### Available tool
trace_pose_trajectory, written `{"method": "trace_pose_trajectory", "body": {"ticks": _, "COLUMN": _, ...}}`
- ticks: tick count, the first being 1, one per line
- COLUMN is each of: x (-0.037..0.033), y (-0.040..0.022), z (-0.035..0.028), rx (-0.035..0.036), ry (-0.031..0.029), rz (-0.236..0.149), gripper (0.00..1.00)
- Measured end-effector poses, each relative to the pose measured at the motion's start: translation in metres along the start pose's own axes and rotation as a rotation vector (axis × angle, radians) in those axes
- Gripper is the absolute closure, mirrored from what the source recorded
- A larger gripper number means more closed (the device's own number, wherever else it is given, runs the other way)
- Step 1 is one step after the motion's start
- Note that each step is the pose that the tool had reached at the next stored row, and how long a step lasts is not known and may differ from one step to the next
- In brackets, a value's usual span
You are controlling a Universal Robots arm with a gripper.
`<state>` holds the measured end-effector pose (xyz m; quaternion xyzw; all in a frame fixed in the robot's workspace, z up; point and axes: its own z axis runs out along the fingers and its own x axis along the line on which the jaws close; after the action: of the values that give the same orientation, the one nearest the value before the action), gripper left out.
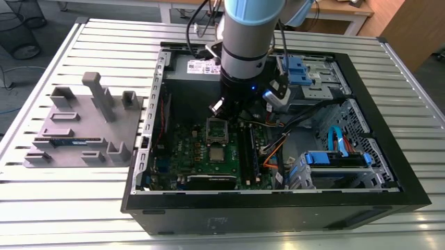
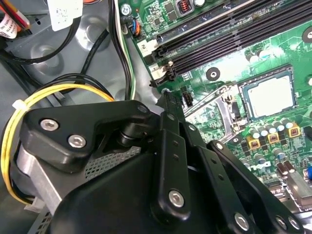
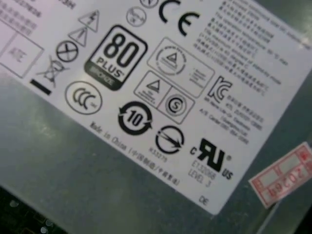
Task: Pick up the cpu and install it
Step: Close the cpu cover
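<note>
Slatted pale-grey metal table [image 1: 90, 31]. Grey floor [image 1: 56, 15] beyond it at the exterior view's left, black wire basket [image 1: 17, 31] standing there. Wooden desk [image 1: 341, 9] on white legs behind; brown wooden panel [image 1: 410, 26] alongside.

ext cam sits high and off the arm [image 1: 245, 47], looking down at an angle on the open pc case [image 1: 264, 213]. it's far enough back to get the whole case plus the slatted table [image 1: 70, 208] round it. second wrist cam rides right behind the gripper [image 2: 168, 112], v close. the black linkage takes up the near part and it faces the motherboard [image 2: 234, 58] past it. first wrist cam is nearly up against the psu label [image 3: 146, 97], facing it at a tilt. overlap: ext + second wrist both catch the motherboard w/ the cpu [image 2: 269, 96] in its socket, ext + first wrist both catch the psu label.
</note>
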<state>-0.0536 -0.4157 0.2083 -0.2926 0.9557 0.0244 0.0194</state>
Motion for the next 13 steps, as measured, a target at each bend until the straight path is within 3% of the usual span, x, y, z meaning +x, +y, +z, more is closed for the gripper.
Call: {"method": "trace_pose_trajectory", "body": {"ticks": 13, "x": 0.0005, "y": -0.0011, "z": -0.0084, "rx": 0.0005, "ry": -0.0007, "rz": -0.001, "gripper": 0.89}}
